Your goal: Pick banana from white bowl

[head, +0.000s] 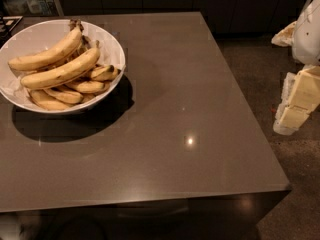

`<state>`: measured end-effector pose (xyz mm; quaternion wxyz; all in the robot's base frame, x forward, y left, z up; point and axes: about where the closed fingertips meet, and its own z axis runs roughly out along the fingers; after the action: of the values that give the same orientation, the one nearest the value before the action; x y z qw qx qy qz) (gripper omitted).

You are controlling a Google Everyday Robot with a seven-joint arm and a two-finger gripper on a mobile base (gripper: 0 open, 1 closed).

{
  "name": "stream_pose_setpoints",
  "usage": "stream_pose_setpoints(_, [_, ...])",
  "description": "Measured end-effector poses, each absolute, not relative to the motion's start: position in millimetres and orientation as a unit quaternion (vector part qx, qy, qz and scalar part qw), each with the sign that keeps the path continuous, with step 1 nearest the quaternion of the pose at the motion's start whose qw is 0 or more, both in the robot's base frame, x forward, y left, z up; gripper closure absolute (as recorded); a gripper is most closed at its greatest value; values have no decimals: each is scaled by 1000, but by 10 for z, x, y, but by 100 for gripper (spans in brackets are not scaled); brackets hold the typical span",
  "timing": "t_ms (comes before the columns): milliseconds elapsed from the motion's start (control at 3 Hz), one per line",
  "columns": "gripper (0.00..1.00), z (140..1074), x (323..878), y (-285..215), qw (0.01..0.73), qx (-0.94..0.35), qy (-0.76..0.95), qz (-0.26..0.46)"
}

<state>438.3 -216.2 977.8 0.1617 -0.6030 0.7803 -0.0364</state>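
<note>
Several bananas [61, 72] fill white bowl [31, 35]; tool [295, 104] cropped at right.

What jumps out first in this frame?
The white bowl at the far left of the dark table draws the eye first, piled with yellow bananas that have brown-spotted ends. Next is the robot's pale claw at the right edge of the view. It hangs beyond the table's edge over the floor, well apart from the bowl.
</note>
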Motion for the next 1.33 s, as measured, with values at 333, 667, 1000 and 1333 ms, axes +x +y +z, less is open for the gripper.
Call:
stream_pose_setpoints(333, [0,9778,4383,-2162,162,-603,780,-36])
stream_pose_setpoints(667, [0,9810,4423,-2064,157,-606,778,-54])
stream_pose_setpoints(1000, [0,9869,4546,-1794,142,-626,763,-75])
stream_pose_setpoints(1333, [0,9846,4663,-1415,119,-669,728,-88])
